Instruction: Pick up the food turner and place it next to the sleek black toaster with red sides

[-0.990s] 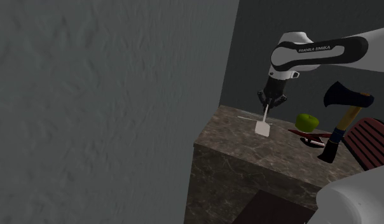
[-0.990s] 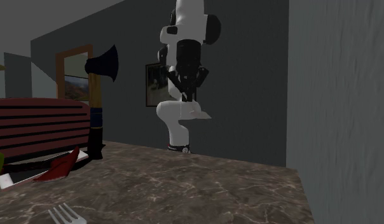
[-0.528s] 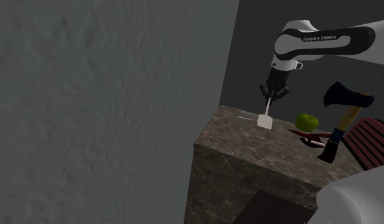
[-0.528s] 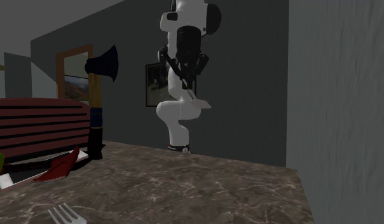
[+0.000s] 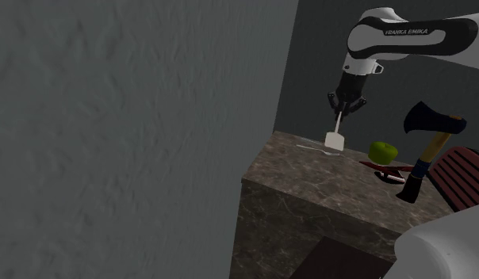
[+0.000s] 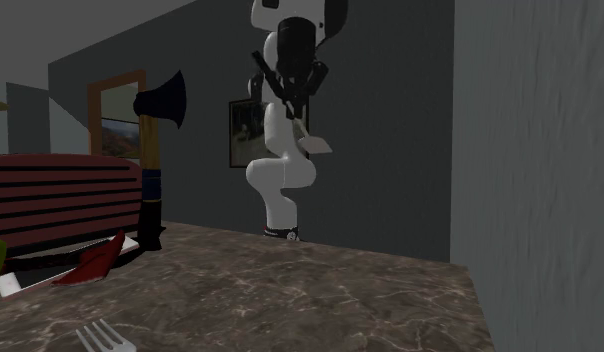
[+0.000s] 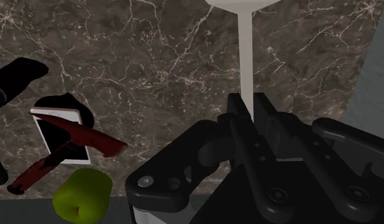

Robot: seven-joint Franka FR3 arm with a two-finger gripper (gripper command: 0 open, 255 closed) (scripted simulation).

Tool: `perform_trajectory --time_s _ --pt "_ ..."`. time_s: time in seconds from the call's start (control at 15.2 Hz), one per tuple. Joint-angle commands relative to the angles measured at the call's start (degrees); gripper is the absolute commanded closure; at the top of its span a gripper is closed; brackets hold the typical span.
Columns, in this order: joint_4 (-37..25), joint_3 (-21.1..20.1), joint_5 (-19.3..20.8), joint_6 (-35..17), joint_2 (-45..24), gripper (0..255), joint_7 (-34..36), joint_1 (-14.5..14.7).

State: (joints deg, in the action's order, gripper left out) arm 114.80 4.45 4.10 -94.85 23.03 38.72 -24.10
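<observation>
The marble bench [image 5: 309, 178] is seen across the lower middle of the shoulder view, with the dark red slatted toaster [image 5: 468, 178] at the right edge. The claw [image 5: 339, 107] is clenched on the handle of the white turner [image 5: 334, 141], which is held blade-down above the bench, right of centre. The pick-up is judged done; the carry to the toaster and the setting-down are left.

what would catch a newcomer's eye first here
The black gripper, shut on a white food turner, holds it hanging blade-down above the marbled counter. Nearby a dark-headed axe stands tilted beside the dark red slatted toaster, with a green apple close by on the counter.
</observation>
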Motion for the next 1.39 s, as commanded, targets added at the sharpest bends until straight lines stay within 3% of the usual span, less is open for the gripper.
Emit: perform_trajectory --time_s 0.0,0.66,1.32 --pt "-1.89 -0.06 -0.06 1.47 -0.46 255 -0.02 0.04" --pt "5.32 8.51 4.52 3.11 9.43 255 -11.78 -4.49" --pt "6.15 18.65 10.48 4.82 13.96 255 -24.74 -8.91"
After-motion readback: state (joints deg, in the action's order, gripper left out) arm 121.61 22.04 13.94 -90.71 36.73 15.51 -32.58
